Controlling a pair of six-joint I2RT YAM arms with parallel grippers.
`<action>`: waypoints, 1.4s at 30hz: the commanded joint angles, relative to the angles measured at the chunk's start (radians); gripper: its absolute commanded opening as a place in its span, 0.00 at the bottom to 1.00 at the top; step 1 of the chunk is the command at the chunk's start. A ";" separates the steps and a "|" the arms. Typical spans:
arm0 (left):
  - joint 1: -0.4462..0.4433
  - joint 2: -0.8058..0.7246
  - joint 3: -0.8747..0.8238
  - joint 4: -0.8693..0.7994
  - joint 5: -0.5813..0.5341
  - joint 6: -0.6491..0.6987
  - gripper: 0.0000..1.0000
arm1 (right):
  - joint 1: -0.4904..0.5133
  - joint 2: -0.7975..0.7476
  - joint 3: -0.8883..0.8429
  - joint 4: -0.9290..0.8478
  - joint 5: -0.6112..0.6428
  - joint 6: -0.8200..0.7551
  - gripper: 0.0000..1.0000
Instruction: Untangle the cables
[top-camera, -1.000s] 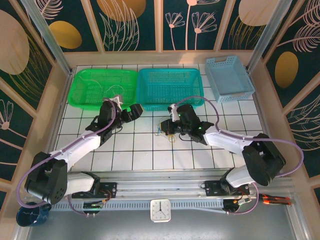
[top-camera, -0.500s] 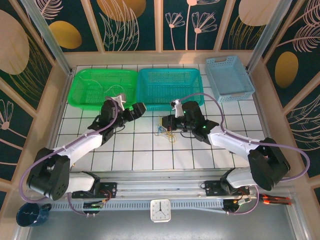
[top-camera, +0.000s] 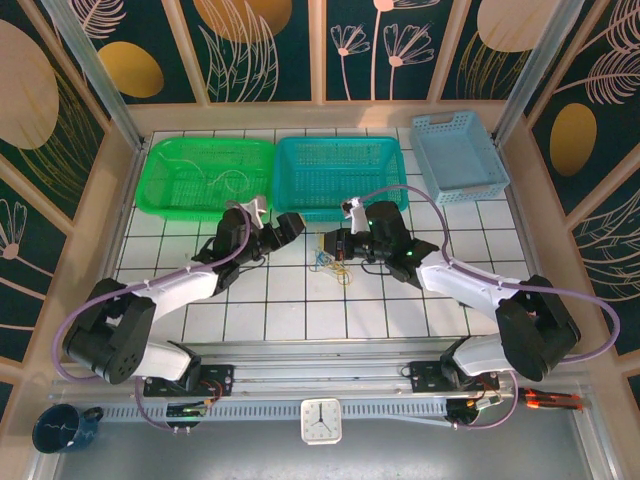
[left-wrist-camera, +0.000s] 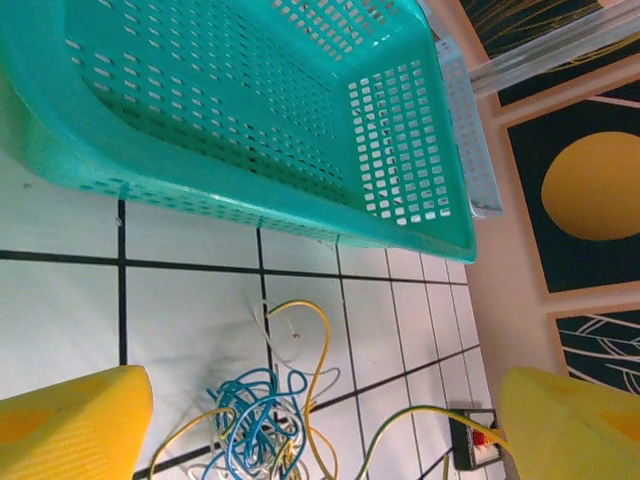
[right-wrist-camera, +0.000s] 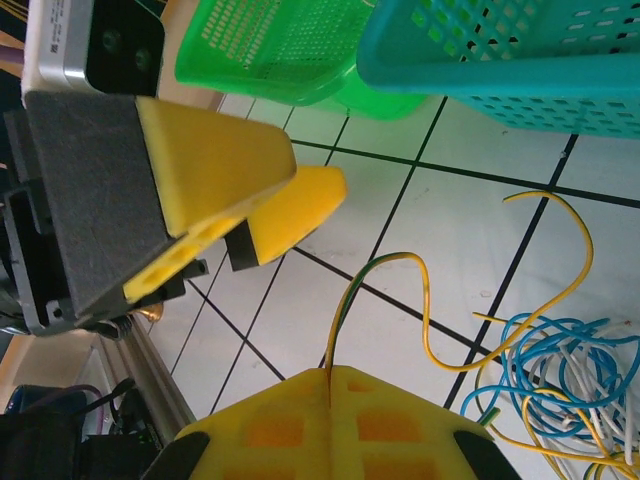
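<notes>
Your right gripper is clamped on a green-yellow wire. The wire springs up from between the yellow pads and arcs back down into the cables. Your left gripper stands wide, with nothing between its fingers, and points at that same tangle.

The cables lie on the white tiled table, just in front of the teal basket and apart from its near wall. The left gripper is off that basket's near-left corner, and the right gripper is in front of the near wall, right over the bundle. A green basket sits side by side with the teal one on its left, with a pale wire curled inside. A pale blue basket sits to its right. Dark panels painted with leaves and flowers wall the cell beyond it.

The right wrist view gives you the pinch itself. From above, the bundle is a small blur. The left wrist view separates blue, yellow and white strands.

Compared with a second ago, your left gripper has slid along the teal basket's front toward the cables. The right one sits slightly nearer the basket.
</notes>
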 joint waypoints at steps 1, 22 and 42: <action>-0.009 0.007 -0.036 0.140 0.018 -0.116 0.87 | -0.008 -0.025 0.005 0.033 -0.016 0.006 0.00; -0.015 -0.096 -0.084 0.080 0.069 0.464 0.67 | -0.108 -0.056 0.043 0.044 -0.275 0.077 0.00; -0.066 -0.030 0.002 0.185 0.158 0.486 0.45 | -0.116 -0.039 0.046 0.141 -0.392 0.157 0.00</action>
